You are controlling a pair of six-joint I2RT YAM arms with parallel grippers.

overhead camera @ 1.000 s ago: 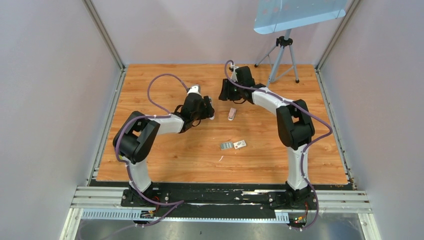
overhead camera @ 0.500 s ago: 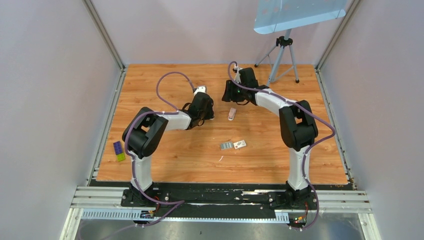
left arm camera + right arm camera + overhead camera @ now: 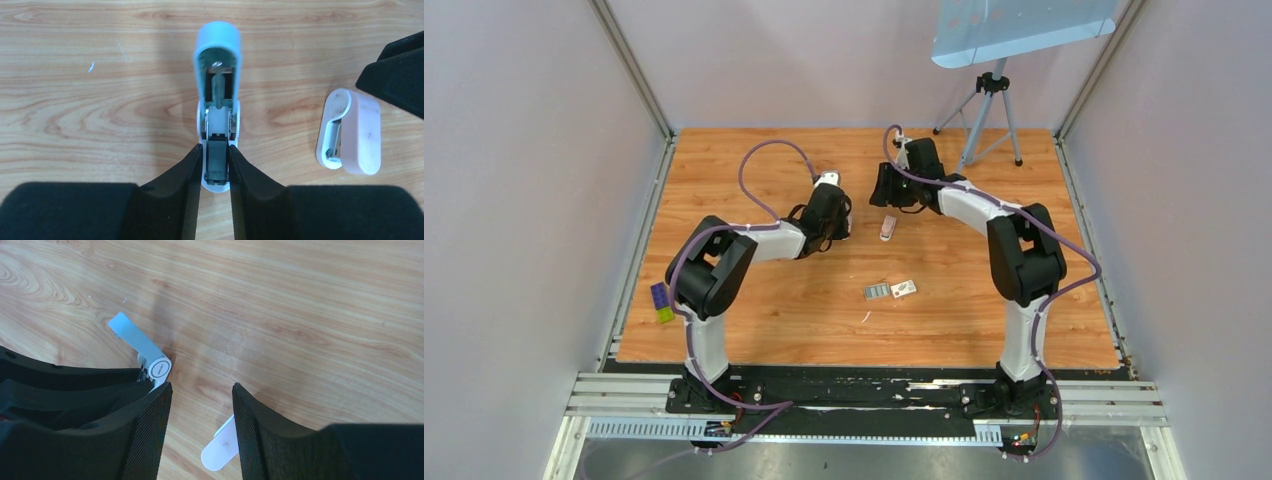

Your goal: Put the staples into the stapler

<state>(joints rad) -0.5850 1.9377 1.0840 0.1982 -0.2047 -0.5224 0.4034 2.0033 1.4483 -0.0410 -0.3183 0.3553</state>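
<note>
change: the left arm (image 3: 724,262) has swung its elbow in toward the middle of the table (image 3: 754,320), uncovering two small blocks (image 3: 662,301), purple and green, at the left edge. Its wrist has slid a little right, up to the stapler (image 3: 218,100). The right arm (image 3: 1014,250) has barely shifted.
left gripper (image 3: 216,150): narrow, with one finger pressed on each side of the stapler's front end, holding it.
stapler: in the far middle of the table, opened. Its pale blue lid is swung out away from the fingers with the inner side showing, and the dark channel sits between the fingertips. In the right wrist view the lid slants off from a round white hinge; whether it lies flat or stands tilted cannot be told.
right gripper (image 3: 201,390): roughly half open, holding nothing, hanging over the wood just right of the stapler.
pink piece (image 3: 350,132): lies on the table beside the stapler on its right, apart from it. In the right wrist view its end shows below the gap between the right fingers, with neither finger on it.
staples (image 3: 877,291): a grey strip flat on the table, nearer the bases, well apart from the stapler and both grippers.
tray (image 3: 905,288): small, white, just right of the staples; whether they touch cannot be told.
tripod (image 3: 990,110): stands on the table near the far right corner under a pale panel (image 3: 1024,30).
</note>
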